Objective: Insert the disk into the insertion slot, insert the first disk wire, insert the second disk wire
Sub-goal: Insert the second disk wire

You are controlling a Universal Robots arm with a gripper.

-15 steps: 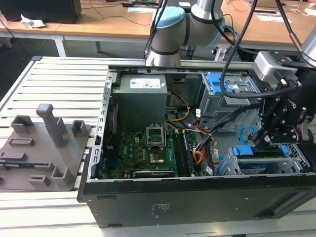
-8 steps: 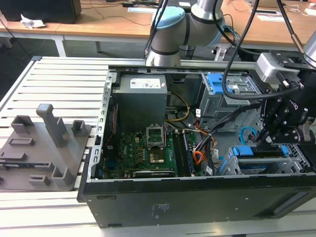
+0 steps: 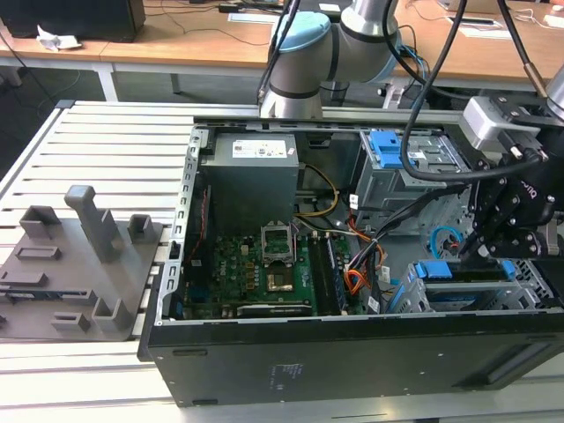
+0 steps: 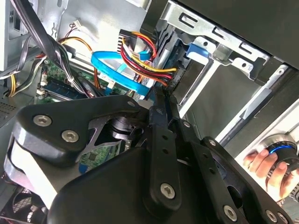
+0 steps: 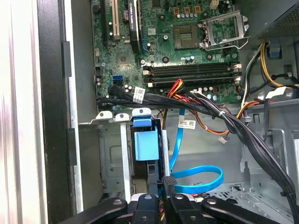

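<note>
Wooden desks (image 3: 211, 44) are seen behind a slatted aluminium counter (image 3: 115, 145), on which an open black computer case (image 3: 352, 352) is laid on its side. Beside it, toward the exterior view's left, a grey fixture plate (image 3: 75, 264) with upright blocks is placed.

Inside the case, the claw (image 3: 480, 247) is positioned at the corner on the exterior view's right, directly above the disk (image 3: 463, 271), whose blue carrier is seated in the insertion slot (image 3: 414, 295), a grey perforated cage. In the first wrist view the fingertips (image 5: 169, 181) are seen drawn close together, nearly touching, at the blue end of the disk (image 5: 145, 144); whether anything is pinched between them cannot be determined. A flat blue cable (image 5: 201, 179) is looped just beside the claw (image 5: 163, 182), and a bundle of coloured wires (image 4: 145, 60) runs to a connector near the fingers (image 4: 161, 100).

Little open room is left around the claw: the taller cage (image 3: 397, 172) with the blue latch stands behind it, and the case wall (image 3: 538, 291) lies close on the exterior view's right. The motherboard (image 3: 264, 273) occupies the case floor.

A person's hand (image 4: 266, 163) is visible in the second wrist view.
</note>
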